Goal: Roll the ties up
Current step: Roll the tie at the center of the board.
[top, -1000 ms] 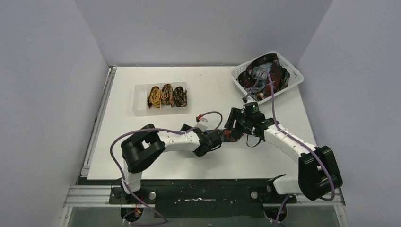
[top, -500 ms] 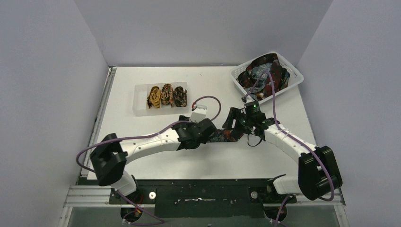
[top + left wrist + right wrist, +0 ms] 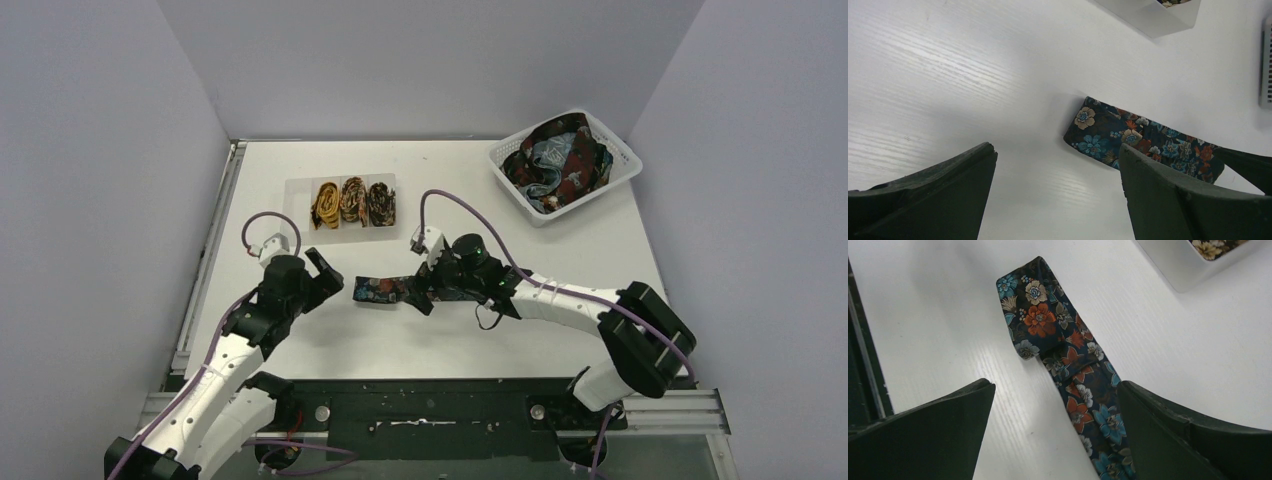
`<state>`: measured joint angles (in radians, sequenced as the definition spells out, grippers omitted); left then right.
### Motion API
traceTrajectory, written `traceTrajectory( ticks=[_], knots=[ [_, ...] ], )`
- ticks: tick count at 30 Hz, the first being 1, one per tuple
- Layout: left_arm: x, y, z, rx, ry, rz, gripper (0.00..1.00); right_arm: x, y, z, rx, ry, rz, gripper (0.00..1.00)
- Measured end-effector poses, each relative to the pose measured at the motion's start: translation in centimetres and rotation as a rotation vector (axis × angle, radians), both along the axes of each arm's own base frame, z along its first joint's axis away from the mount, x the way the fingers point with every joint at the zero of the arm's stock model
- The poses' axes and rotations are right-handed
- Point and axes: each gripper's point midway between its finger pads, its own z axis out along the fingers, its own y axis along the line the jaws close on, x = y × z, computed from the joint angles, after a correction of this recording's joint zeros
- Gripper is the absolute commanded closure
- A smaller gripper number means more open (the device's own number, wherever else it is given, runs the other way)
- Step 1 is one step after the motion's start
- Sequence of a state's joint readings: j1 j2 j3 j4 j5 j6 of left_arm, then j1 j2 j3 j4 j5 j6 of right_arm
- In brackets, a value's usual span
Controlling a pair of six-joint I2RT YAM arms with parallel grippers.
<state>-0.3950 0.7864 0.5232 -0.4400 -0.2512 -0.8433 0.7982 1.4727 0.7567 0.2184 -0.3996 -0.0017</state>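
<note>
Both jaws spread wide | left arm (image 3: pixel 255 320) low beside floral tie (image 3: pixel 378 290) | right arm (image 3: pixel 550 295) stretched over it

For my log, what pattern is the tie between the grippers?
Navy tie with orange, teal, cream flowers; right wrist view.

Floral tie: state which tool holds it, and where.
Neither holds it. The left tool is open, clear of the tie; the right tool straddles it, open.
</note>
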Motion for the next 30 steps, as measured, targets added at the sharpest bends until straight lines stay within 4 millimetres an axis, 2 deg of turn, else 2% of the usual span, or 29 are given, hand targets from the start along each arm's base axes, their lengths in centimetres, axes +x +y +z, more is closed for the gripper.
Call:
traceTrajectory(
  ticks=[5,9,13,17,21,25,30],
  knots=[
    [-0.5,1.2,-1.4,-0.081,0.054,0.04,0.09,0.8,2.6,-1.6,-0.08,-0.109,0.18,0.0],
    [-1.1,1.0,-2.3,-0.117,0.091,0.027,0.09,0.5,5.6,-1.8,-0.106,-0.161,0.305,0.0],
    [-1.7,0.5,-2.8,-0.14,0.115,0.002,0.09,-0.4,7.6,-2.4,-0.115,-0.172,0.392,0.0],
    [-1.8,0.2,-2.9,-0.153,0.123,-0.012,0.09,-0.4,8.5,-3.5,-0.137,-0.166,0.422,0.0],
    [-1.8,0.2,-2.9,-0.158,0.126,-0.017,0.09,0.3,8.4,-5.0,-0.181,-0.158,0.401,0.0],
    [-1.9,0.1,-2.9,-0.159,0.127,-0.018,0.09,0.7,8.3,-5.5,-0.204,-0.167,0.401,0.0],
    [-2.1,0.3,-3.1,-0.153,0.139,-0.013,0.09,1.3,9.7,-6.1,-0.198,-0.164,0.441,0.05]
  ],
)
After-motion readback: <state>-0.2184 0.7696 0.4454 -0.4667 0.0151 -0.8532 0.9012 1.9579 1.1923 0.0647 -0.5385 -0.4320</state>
